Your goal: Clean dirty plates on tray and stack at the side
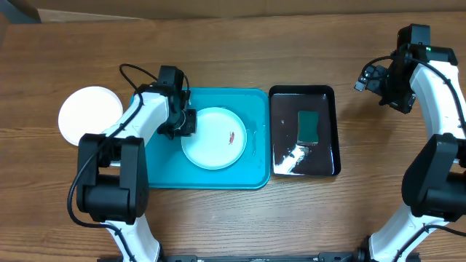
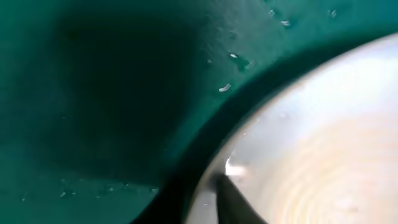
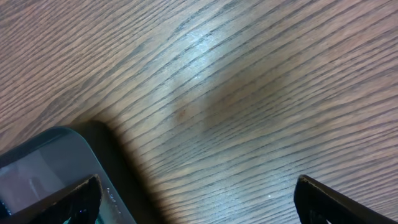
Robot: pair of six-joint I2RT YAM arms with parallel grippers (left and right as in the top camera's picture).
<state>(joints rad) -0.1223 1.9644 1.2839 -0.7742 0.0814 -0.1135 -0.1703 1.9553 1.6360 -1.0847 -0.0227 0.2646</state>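
Left tool (image 1: 187, 122) at left rim of smeared plate (image 1: 215, 138), mid-tray (image 1: 162, 172), clamped or not I cannot tell; right tool (image 1: 368, 76) spread by the table's (image 1: 218, 218) right edge; I judge sponge (image 1: 309, 125) pickup next.

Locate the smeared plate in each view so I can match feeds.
Overhead: plate left of centre, in the middle of the blue tray.
Left wrist: lower right, a pale curve over the tray.
Right wrist: not in it; only table and a black tray corner.
Shared: blue tray in overhead and left wrist; black tray links overhead to right wrist.
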